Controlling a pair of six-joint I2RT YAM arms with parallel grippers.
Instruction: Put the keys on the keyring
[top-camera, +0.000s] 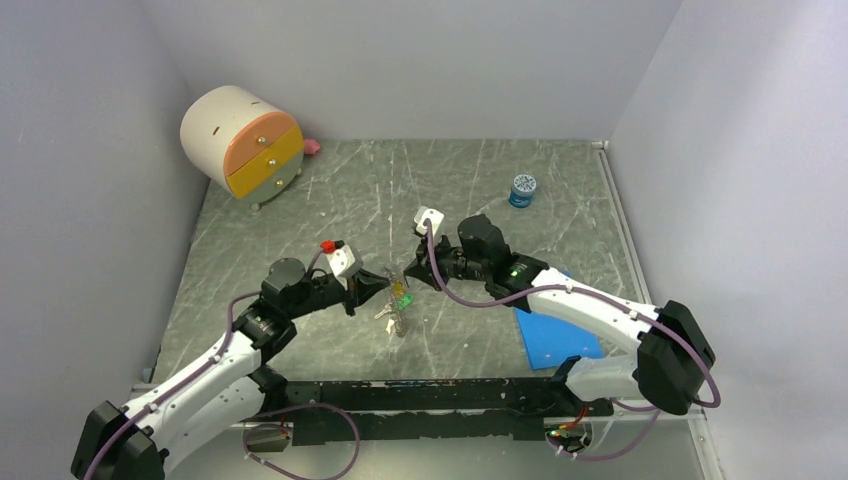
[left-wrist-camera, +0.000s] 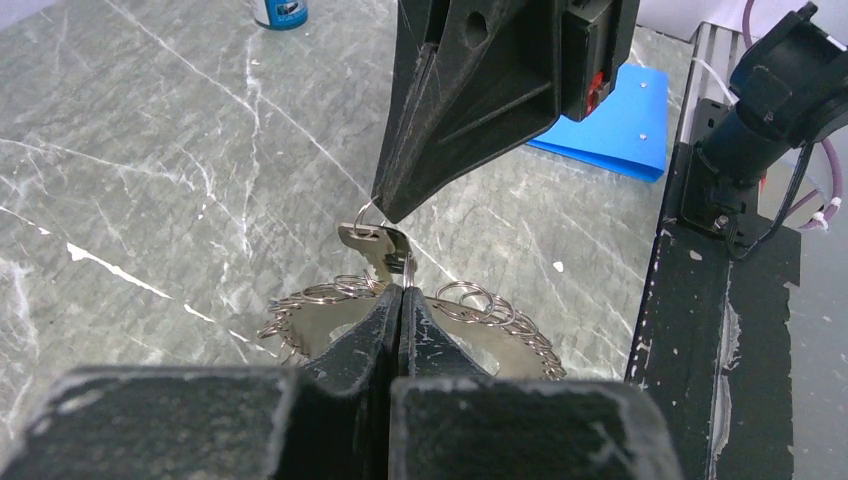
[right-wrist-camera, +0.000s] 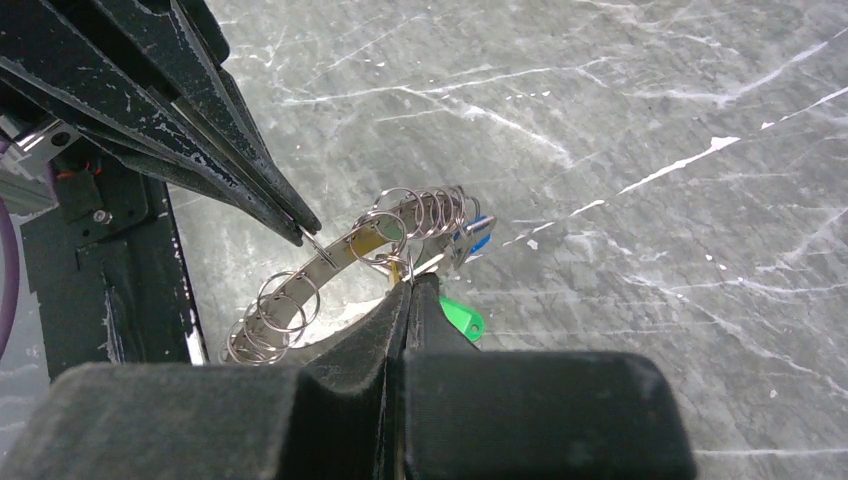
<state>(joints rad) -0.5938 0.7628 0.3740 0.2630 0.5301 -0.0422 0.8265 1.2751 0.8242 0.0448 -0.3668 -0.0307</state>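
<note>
The keyring (left-wrist-camera: 505, 318) is a silvery metal band strung with many small wire rings (right-wrist-camera: 270, 305), held well above the table (top-camera: 300, 210) between both arms. My left gripper (left-wrist-camera: 402, 290) is shut, pinching one thin wire ring of the keyring. My right gripper (right-wrist-camera: 410, 285) is shut too; in the left wrist view its tip (left-wrist-camera: 385, 212) nips the wire loop of a silvery key (left-wrist-camera: 372, 245). Keys with green (right-wrist-camera: 460, 318), blue (right-wrist-camera: 478, 232) and yellow (right-wrist-camera: 396, 268) heads hang by the band. From above, both grippers (top-camera: 385, 285) (top-camera: 412, 280) meet over the cluster (top-camera: 398, 305).
A round white drawer box (top-camera: 240, 140) stands at the back left, a pink bit (top-camera: 312, 147) beside it. A small blue jar (top-camera: 522, 190) sits at the back right. A blue pad (top-camera: 555, 335) lies under the right arm. A black rail (top-camera: 430, 395) runs along the near edge.
</note>
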